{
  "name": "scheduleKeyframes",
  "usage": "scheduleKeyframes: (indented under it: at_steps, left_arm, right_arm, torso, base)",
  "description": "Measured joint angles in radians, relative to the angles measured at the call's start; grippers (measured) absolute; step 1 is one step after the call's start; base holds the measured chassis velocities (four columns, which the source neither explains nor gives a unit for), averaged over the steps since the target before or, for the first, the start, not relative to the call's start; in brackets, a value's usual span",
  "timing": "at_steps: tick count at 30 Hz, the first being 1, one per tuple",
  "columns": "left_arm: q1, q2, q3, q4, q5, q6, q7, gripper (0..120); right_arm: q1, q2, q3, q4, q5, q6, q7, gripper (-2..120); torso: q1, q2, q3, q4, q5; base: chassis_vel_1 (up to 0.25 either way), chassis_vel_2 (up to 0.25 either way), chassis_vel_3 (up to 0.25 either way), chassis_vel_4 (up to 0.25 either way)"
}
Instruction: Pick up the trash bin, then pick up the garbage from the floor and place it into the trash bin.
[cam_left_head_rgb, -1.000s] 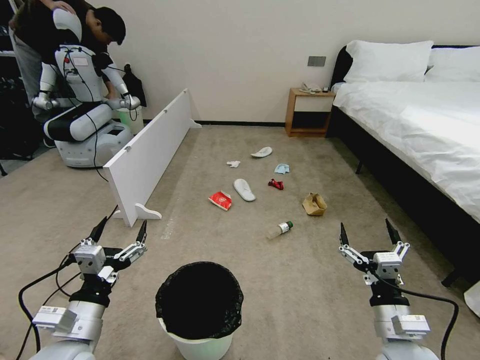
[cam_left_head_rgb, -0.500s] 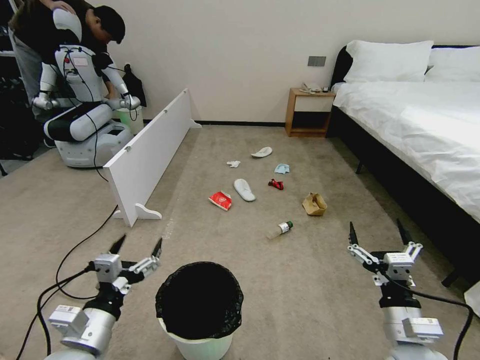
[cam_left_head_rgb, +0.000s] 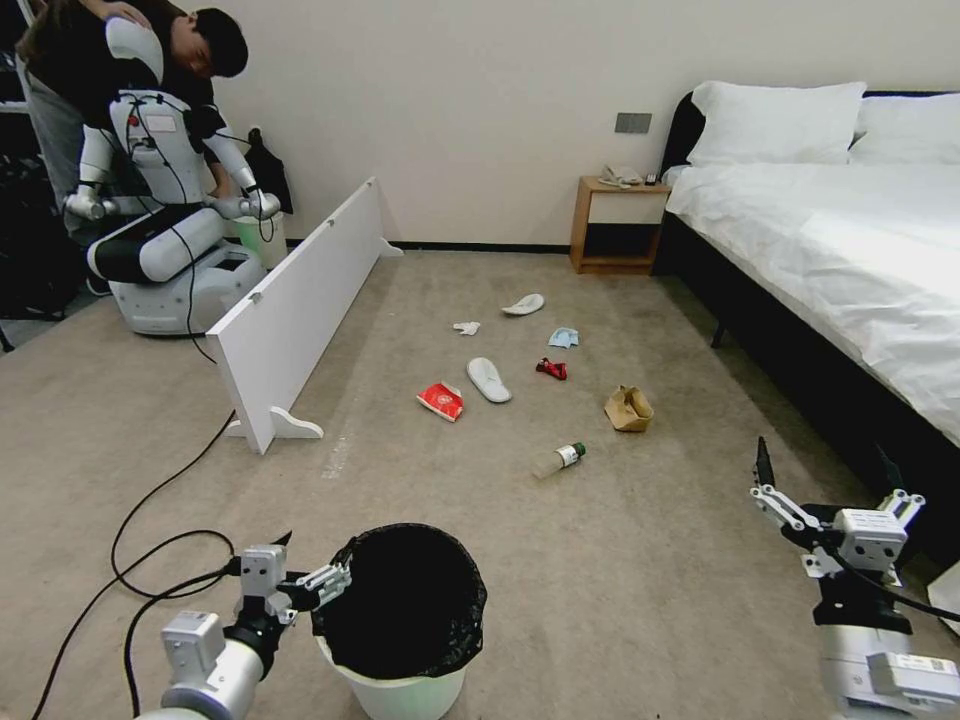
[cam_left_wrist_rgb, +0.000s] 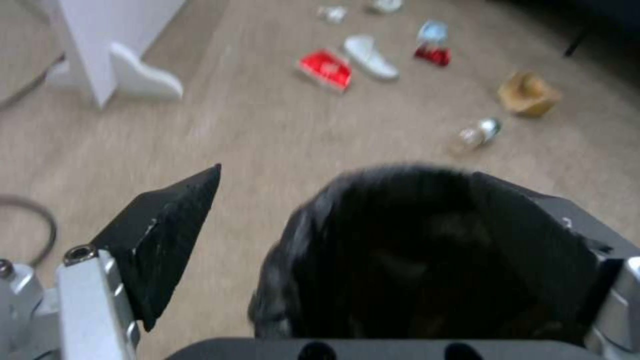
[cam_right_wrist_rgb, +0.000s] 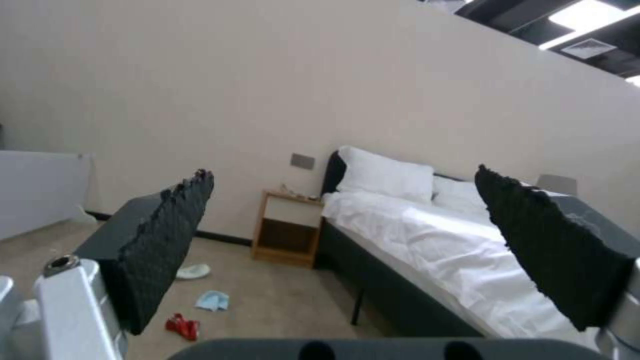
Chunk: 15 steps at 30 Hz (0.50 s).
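Observation:
The trash bin, white with a black liner, stands on the carpet just in front of me. My left gripper is open at the bin's left rim, one finger outside it and the other over the liner. My right gripper hangs open and holds nothing, off to the right near the bed. The garbage lies farther out: bottle, brown paper bag, red packet, two slippers, red can, blue mask, tissue.
A white board panel stands on edge at the left, with another robot and a person behind it. A black cable loops on the carpet by my left arm. The bed runs along the right, a nightstand beside it.
My left gripper has dropped back and swung right, from open floor to the bin's rim. My right gripper has moved outward toward the bed. The bin and litter have not moved.

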Motion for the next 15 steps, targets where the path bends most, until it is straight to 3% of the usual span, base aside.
scheduleKeyframes:
  at_steps: [5, 15]
  left_arm:
    - [-0.020, -0.001, 0.022, 0.030, -0.061, 0.083, -0.090, 98]
    - [-0.037, -0.006, 0.037, 0.055, -0.128, 0.149, -0.146, 98]
  right_arm:
    - [-0.023, 0.007, 0.013, 0.004, -0.006, 0.009, 0.000, 100]
    - [-0.040, 0.019, 0.012, 0.004, -0.012, 0.019, 0.000, 100]
  torso:
    - [0.000, 0.000, 0.000, 0.0003, 0.0002]
    - [0.000, 0.000, 0.000, 0.0004, 0.0002]
  base:
    - [0.000, 0.000, 0.000, 0.000]
    - [0.000, 0.000, 0.000, 0.000]
